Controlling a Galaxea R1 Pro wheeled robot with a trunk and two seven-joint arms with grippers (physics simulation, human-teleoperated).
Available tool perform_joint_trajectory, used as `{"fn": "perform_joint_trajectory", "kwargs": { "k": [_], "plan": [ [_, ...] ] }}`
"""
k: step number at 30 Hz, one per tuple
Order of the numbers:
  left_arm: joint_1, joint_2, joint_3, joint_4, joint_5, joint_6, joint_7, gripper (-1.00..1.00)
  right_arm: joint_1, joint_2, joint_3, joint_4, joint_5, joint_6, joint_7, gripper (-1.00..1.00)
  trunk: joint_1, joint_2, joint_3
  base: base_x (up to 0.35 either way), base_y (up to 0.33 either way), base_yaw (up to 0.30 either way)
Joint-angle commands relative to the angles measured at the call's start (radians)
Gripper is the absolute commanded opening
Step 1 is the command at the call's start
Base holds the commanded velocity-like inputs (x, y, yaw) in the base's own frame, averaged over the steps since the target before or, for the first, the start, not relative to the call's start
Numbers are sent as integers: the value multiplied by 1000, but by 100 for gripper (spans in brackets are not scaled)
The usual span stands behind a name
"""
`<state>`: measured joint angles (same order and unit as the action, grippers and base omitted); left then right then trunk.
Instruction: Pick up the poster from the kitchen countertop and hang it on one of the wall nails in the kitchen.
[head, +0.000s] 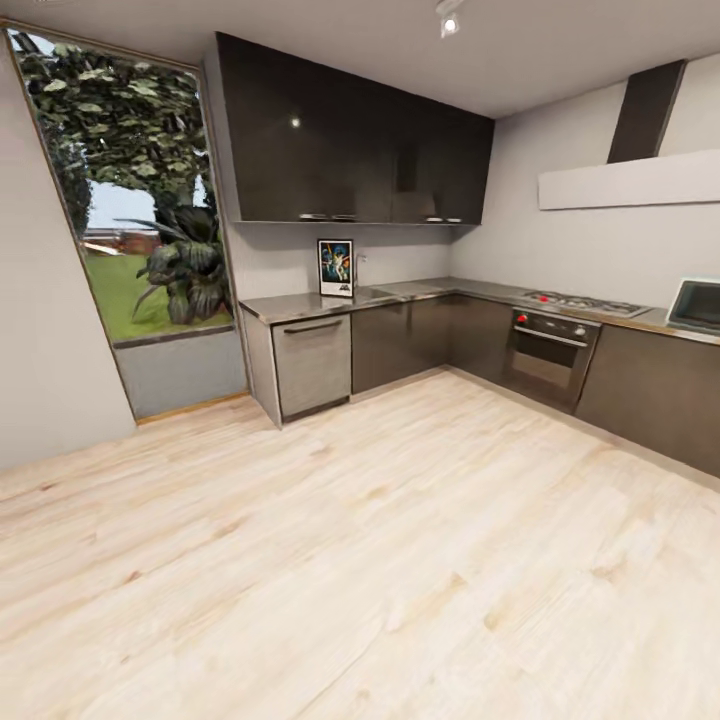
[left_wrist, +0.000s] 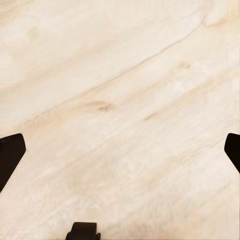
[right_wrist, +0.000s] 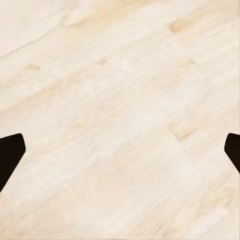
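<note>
Nearest the robot is a pale, light-grained wooden plank floor (head: 380, 560), stretching away across the room. In the left wrist view the left gripper (left_wrist: 120, 150) hangs over these boards with its 2 dark fingers (left_wrist: 10, 155) spread wide at opposite edges, holding nothing. In the right wrist view the right gripper (right_wrist: 120, 150) shows the same: 2 dark fingers (right_wrist: 10, 155) set far apart over bare planks, nothing between them.

Farther off, dark grey lower cabinets (head: 400, 340) carry the long, L-shaped, glossy grey-brown table (head: 300, 304). On its right run sit a steel gas hob (head: 585, 302) above a built-in oven (head: 548, 355), and a white microwave (head: 695, 305) at the picture's edge. The portrait, black-framed poster with colourful figures on dark blue (head: 336, 267) stands upright on the table's left run, against the light grey wall under the glossy dark upper cabinets (head: 350, 150). At far left a tall window (head: 130, 200) shows greenery.
</note>
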<state>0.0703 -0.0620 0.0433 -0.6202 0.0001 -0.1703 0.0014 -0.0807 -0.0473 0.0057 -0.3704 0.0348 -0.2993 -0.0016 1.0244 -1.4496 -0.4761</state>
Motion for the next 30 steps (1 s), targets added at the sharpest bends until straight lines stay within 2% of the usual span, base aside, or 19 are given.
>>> {"fn": "perform_joint_trajectory", "kwargs": {
  "k": [1,8,18,30],
  "plan": [
    [0,-1,3,-1,0,-1,0,100,-1,0,0,1,4,-3,0,100,1,0,-1,338,0,286],
    [0,-1,3,-1,0,-1,0,100,-1,0,0,1,4,-3,0,100,1,0,-1,337,0,153],
    [0,-1,3,-1,0,-2,0,100,-1,-3,-1,1,5,-3,0,100,1,0,-1,337,-12,13],
    [0,-1,3,-1,0,-2,0,100,-1,-5,-1,1,5,-3,0,100,1,0,-1,338,-86,1]
  ]
}}
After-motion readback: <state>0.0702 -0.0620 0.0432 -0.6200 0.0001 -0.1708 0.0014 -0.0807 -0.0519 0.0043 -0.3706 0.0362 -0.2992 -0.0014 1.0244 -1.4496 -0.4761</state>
